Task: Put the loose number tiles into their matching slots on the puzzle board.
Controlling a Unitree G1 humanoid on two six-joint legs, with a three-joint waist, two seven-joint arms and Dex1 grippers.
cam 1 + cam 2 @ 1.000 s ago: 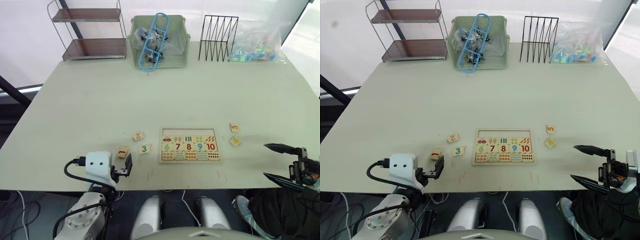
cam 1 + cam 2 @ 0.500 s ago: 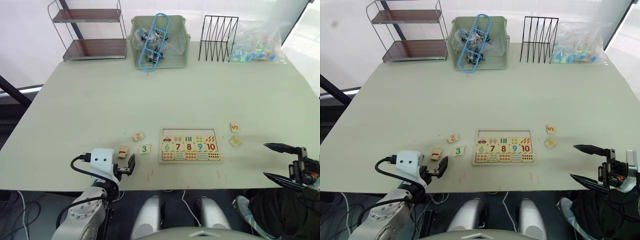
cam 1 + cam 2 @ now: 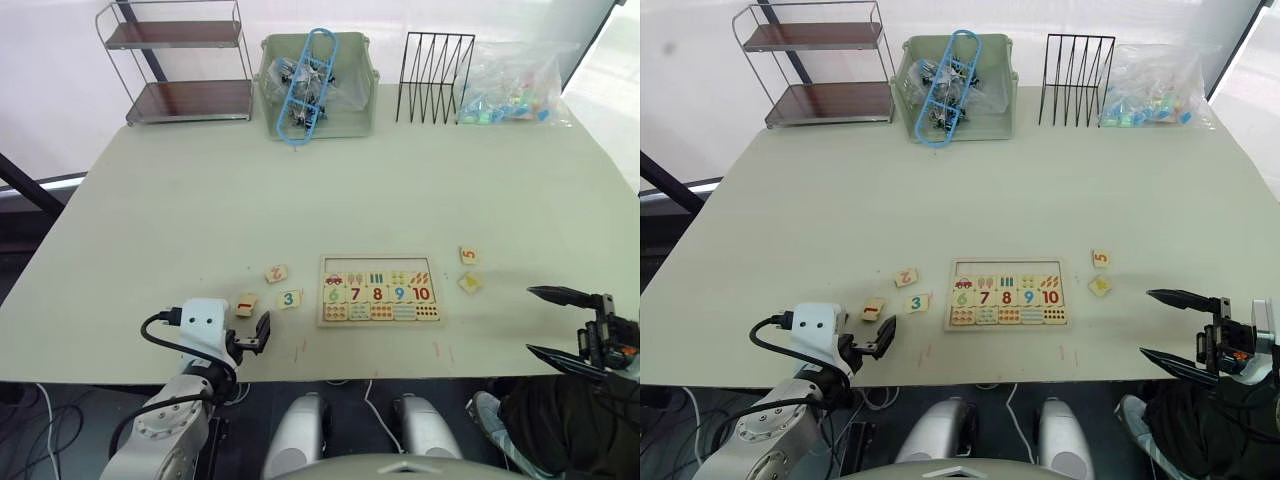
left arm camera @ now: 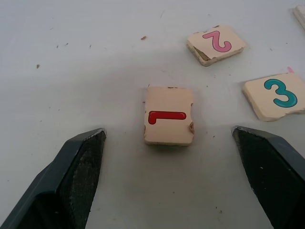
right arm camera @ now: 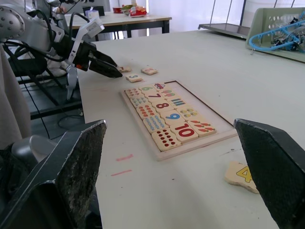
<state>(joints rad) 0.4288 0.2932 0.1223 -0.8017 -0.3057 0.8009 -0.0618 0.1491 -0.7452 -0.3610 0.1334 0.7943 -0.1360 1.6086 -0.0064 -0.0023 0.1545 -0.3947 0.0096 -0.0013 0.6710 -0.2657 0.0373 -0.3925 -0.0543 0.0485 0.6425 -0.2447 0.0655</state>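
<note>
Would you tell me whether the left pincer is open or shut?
Open: the left pincer has its two fingers spread wide, with the 1 tile lying untouched on the table between them.

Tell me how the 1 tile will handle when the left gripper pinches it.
The 1 tile looks like thin rigid wood, so probably stiff and light. Lying flat on the table, it may slide rather than lift. Its chipped edge suggests it could be slightly brittle.

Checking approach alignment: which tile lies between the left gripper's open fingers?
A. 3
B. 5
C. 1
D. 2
C: in the left wrist view the red 1 tile lies centred between the left gripper's spread fingers, with 2 and 3 off to the side.
</note>
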